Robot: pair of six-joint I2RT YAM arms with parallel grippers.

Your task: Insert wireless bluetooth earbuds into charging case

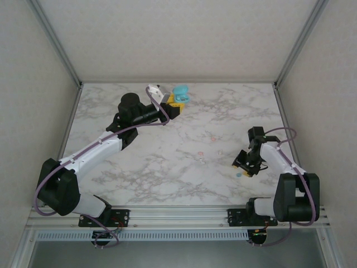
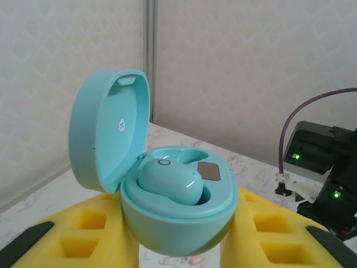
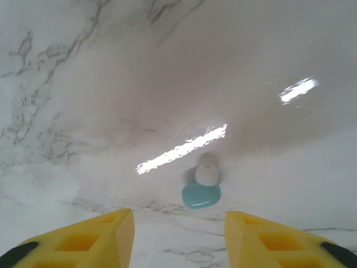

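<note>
Teal earbud (image 3: 201, 192) is seen on the worktop (image 3: 83, 84) at lower centre, just beyond the parted right fingers (image 3: 95, 237); the open charging case (image 2: 178, 223) is clamped by the left fingers (image 2: 83, 234).

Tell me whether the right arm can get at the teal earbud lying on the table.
Probably yes. The earbud lies on bare table just ahead of the right arm's fingers, which stand apart with nothing between or in front of them.

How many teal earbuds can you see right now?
2. One earbud sits in the open case held by the left claw; the other earbud lies on the table by the right claw. Specks mid-table are not teal.
</note>
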